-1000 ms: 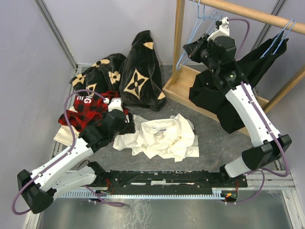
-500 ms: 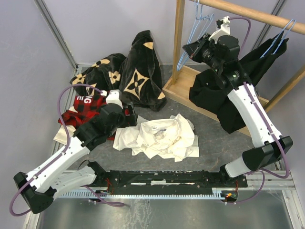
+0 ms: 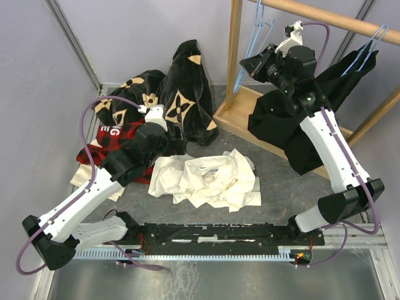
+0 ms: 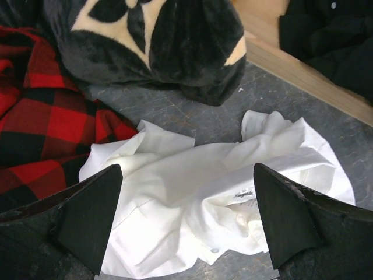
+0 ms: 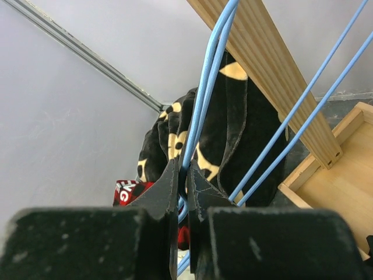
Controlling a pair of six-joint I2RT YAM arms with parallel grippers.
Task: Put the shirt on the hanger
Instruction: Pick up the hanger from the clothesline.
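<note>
1. The grey worktop (image 3: pixel 275 187) carried everything, so I could reach the cloth low down with one arm and the rail high up with the other.
2. The wooden rack (image 3: pixel 234 56) stood at the far right. A dark garment (image 3: pixel 269 122) hung from its rail, draped down over the base.
3. At the back left lay a black flowered garment (image 3: pixel 184 94), with a red-and-black plaid shirt (image 3: pixel 109 147) in front of it. Neither was mine to move. The plaid one touched my target's left edge, which I judged a risk for a wide grab.
4. The shirt (image 3: pixel 209 178) lay crumpled in the middle of the worktop, well apart from the rack. Its collar and label were turned up near the centre, and it was on nothing but the surface.
5. The hanger (image 5: pixel 201 105) hung by the rack's upright post, with its hook up at the rail.
6. My right pincer (image 5: pixel 183 175) was closed tight on the hanger's blue wire. I judged that grip was there to lift it off the rail and bring it down.
7. My left pincer (image 4: pixel 186 216) hovered over the shirt's left half, spread as wide as it went and holding nothing. I read it as rising away from the cloth.
</note>
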